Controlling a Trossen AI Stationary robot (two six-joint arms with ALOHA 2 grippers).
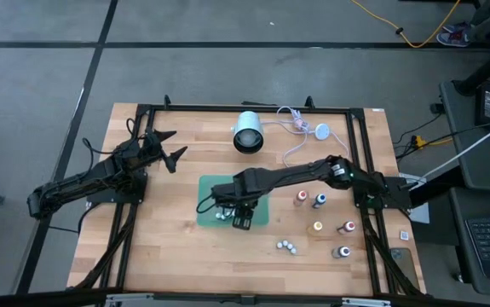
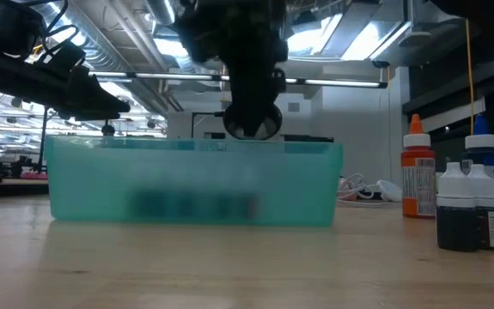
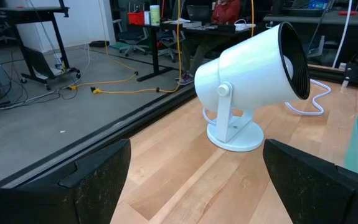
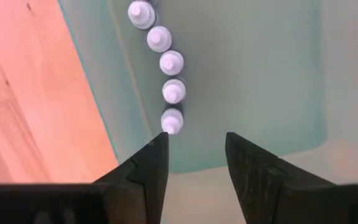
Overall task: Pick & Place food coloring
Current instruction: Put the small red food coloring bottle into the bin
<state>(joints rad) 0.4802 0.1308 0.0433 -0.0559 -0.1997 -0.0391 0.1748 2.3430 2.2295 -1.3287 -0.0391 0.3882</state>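
Note:
A teal bin (image 1: 262,189) stands mid-table, and several white-capped food coloring bottles (image 4: 171,62) stand in a row along one of its walls. More food coloring bottles (image 1: 319,201) stand upright on the wood to the bin's right; in the low view an orange one (image 2: 417,176) and dark ones (image 2: 461,210) show. My right gripper (image 4: 196,155) hangs above the bin, pointing down, open, with nothing between its fingers; the nearest cap (image 4: 172,119) is beside one fingertip. My left gripper (image 3: 194,180) waits open at the table's far left.
A white lamp (image 1: 248,132) on a round foot stands at the far edge, its cable (image 1: 300,128) trailing to the right. Several small white-capped bottles (image 1: 287,247) sit near the front right. A person (image 3: 225,9) sits in the room beyond the table.

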